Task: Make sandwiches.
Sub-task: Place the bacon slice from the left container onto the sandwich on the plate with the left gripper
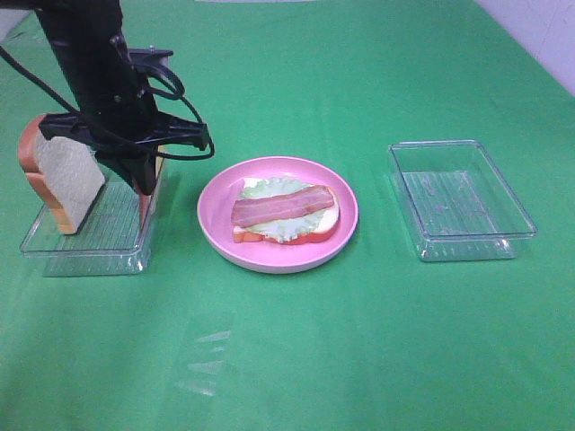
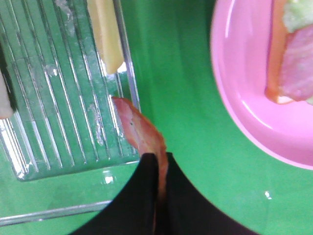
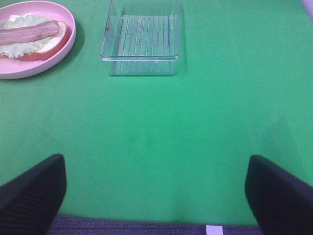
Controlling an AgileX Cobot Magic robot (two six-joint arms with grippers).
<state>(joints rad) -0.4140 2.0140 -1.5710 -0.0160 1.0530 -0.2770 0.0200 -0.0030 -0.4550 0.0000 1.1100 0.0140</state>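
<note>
**Left claw** (image 2: 157, 164): you have it clamped on 1 bacon strip, with both black fingers (image 2: 137, 200) pressed flat against the strip.

**Held bacon** (image 2: 139, 128): reddish-pink with a paler streak, and curved. It sticks out past the fingertips. Its free end is over the plate-side wall of the left tray (image 1: 81, 256). You cannot tell whether it touches that wall.

**Left arm** (image 1: 85, 45): black. It comes down from the upper left of the high view, with the claw pointing down at the tray's plate-side edge.

**Left tray contents:**
- 1 upright bread (image 1: 67, 175), white with an orange-brown crust. It stands on edge and leans at the end away from the plate.
- 1 cheese (image 2: 105, 34), thin and yellow, against the plate-side wall.

**Plate** (image 1: 269, 256): round and pink, just beside the left tray. It holds:
- 1 flat bread (image 1: 329, 218).
- Pale green lettuce (image 1: 286, 231) on that bread.
- 1 plate bacon (image 1: 280, 206) lying across the lettuce.

**Right claw** (image 3: 155, 164): your fingers stand wide apart over the green cloth (image 3: 195, 122), well apart from the plate.

**Right tray** (image 1: 467, 244): clear with a ribbed floor, on the plate's other side.
</note>
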